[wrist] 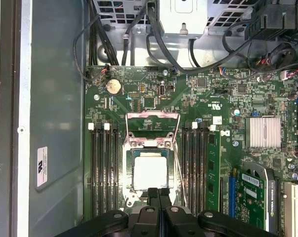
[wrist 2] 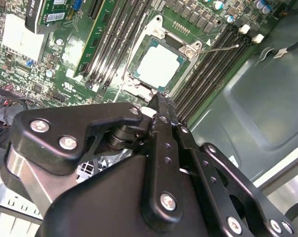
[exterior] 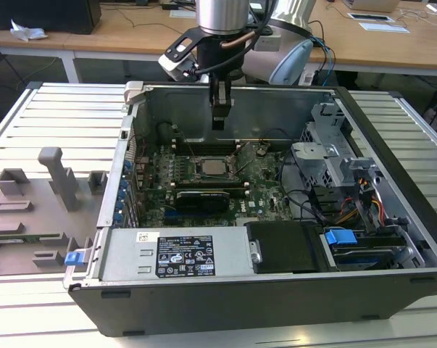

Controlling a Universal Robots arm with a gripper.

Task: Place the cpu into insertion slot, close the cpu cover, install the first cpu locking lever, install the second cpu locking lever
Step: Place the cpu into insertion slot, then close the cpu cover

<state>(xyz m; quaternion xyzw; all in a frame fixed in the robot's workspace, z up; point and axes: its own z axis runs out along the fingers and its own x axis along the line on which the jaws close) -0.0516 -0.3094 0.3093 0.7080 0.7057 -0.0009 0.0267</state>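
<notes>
The cpu (exterior: 211, 167) (wrist: 149, 170) (wrist 2: 158, 65) lies flat in the insertion slot (wrist: 128, 197) on the green motherboard (exterior: 265, 174); its pale metal top shows. The silver cpu cover (wrist: 149, 143) (wrist 2: 184, 48) stands open at one end of the socket. One thin wire locking lever (wrist 2: 220, 48) sticks out from the socket, and another lever (wrist: 180, 173) runs along its side. My gripper (exterior: 218, 122) (wrist: 158, 191) (wrist 2: 156, 100) hangs above the socket's edge. It is shut, fingertips pressed together, holding nothing.
The open computer case (exterior: 392, 188) walls the board in. A black graphics card (exterior: 202, 199) lies beside the socket, and memory slots (wrist: 104, 173) flank it. A power supply (exterior: 178, 254), a drive cage (exterior: 334, 159) and cables (exterior: 363, 206) stand nearby. A grey fixture (exterior: 55, 174) sits outside.
</notes>
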